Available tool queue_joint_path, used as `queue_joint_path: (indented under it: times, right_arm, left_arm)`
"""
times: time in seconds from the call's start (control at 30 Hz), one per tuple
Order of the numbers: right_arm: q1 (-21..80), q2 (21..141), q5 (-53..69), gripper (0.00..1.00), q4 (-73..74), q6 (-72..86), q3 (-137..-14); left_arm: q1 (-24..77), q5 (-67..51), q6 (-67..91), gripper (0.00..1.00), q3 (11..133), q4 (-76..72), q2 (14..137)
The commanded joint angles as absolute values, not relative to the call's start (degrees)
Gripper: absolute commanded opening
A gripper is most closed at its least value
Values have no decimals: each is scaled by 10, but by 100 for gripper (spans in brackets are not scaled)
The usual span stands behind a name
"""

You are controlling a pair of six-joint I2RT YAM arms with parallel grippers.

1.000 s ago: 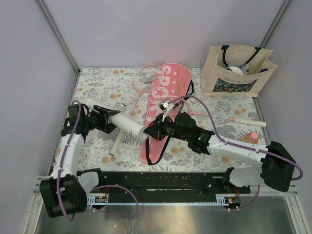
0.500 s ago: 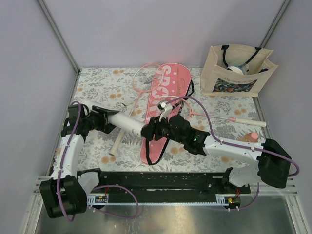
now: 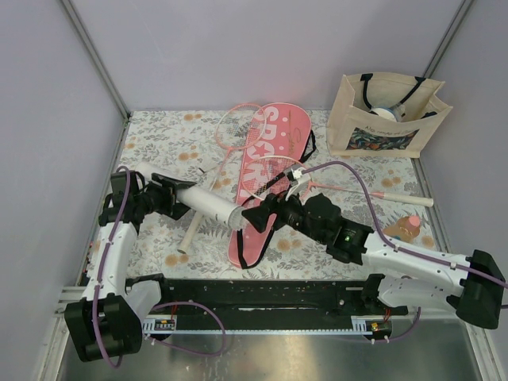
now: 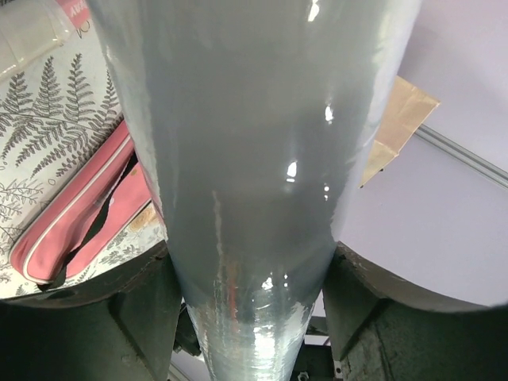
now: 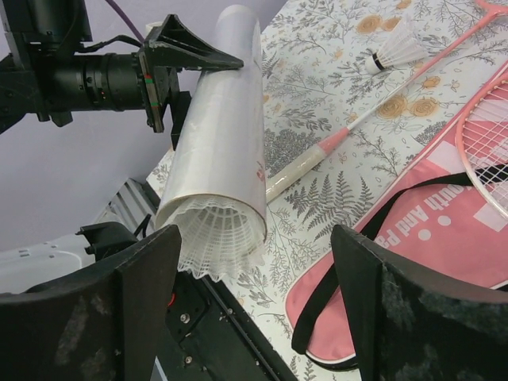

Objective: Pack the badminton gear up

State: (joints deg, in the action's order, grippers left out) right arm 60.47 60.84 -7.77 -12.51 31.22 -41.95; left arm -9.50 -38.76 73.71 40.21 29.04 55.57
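Above the left half of a floral-patterned bench (image 3: 159, 135), the left end effector (image 3: 176, 198) is clamped around a white tube (image 3: 210, 205). It holds the tube off the surface, pointing toward the centre. A shuttlecock skirt (image 5: 222, 238) sticks out of the tube's open mouth. Just beside that mouth and facing it, the right end effector (image 3: 254, 216) has its fingers spread wide with nothing between them.

Packing looks to be at an early stage. A long pink cover (image 3: 278, 127) lettered SPORT lies flat mid-bench. The near racket (image 3: 401, 197) rests its head on top of the cover, with its handle out to the right. The far racket (image 3: 190, 232) lies alongside, its handle passing under the tube. Neither racket is inside the cover. A loose shuttlecock (image 5: 394, 49) also lies on the bench.

Plain walls close the left, back and right edges. A beige tote bag (image 3: 385, 119) fills the far right corner, and a peach bottle (image 3: 406, 225) stands near the right edge. Open room remains at the far left and near right.
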Motion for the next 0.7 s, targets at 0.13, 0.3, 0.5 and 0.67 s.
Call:
queue_joint_path:
  times: [0.13, 0.3, 0.5, 0.67]
  right_arm:
    - [604, 669, -68, 83, -192, 280, -432]
    - [604, 742, -57, 80, -273, 260, -457]
    - [604, 789, -64, 77, -348, 261, -481]
    - [604, 754, -79, 83, -313, 251, -463]
  left_arm:
    - [-93, -434, 769, 42, 431, 265, 533]
    - [-77, -432, 811, 42, 424, 250, 520]
    - [-62, -410, 843, 42, 425, 250, 506]
    - [-62, -414, 845, 42, 425, 252, 513]
